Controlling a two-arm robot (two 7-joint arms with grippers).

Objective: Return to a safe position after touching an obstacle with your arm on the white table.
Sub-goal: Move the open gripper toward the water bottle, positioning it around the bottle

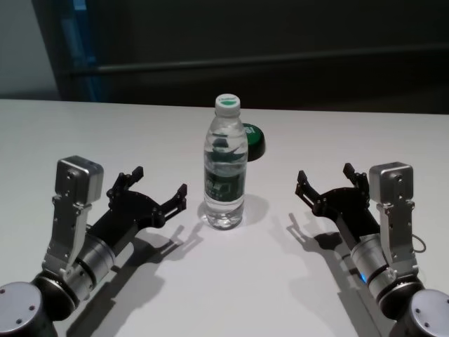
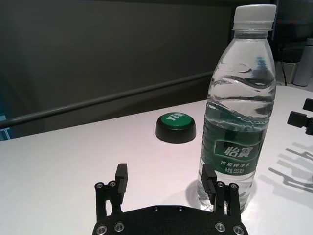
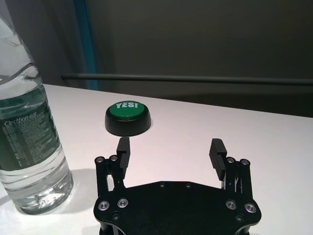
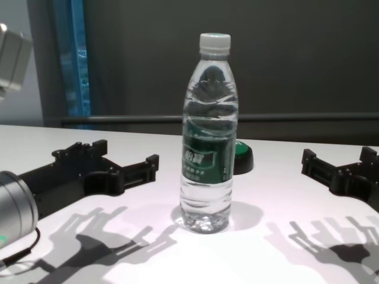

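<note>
**Bottle standing upright between two open tools**

The water bottle (image 1: 225, 168) is standing upright near the middle of the white table (image 1: 140, 126), its white cap on and its dark green label band facing the robot. Behind it and slightly to the robot's right, a low black button with a green top (image 1: 252, 140) is sitting on the table, apart from the bottle.

The left tool (image 1: 158, 185) is hovering low over the table just beside the bottle on the robot's left, its fingers spread apart and gripping nothing. In the left wrist view one fingertip (image 2: 209, 179) is lying close in front of the bottle's base; whether it is touching cannot be told, though the chest view is showing a small gap.

The right tool (image 1: 328, 180) is hanging well apart from the bottle on the robot's right, its fingers likewise spread and empty.
</note>
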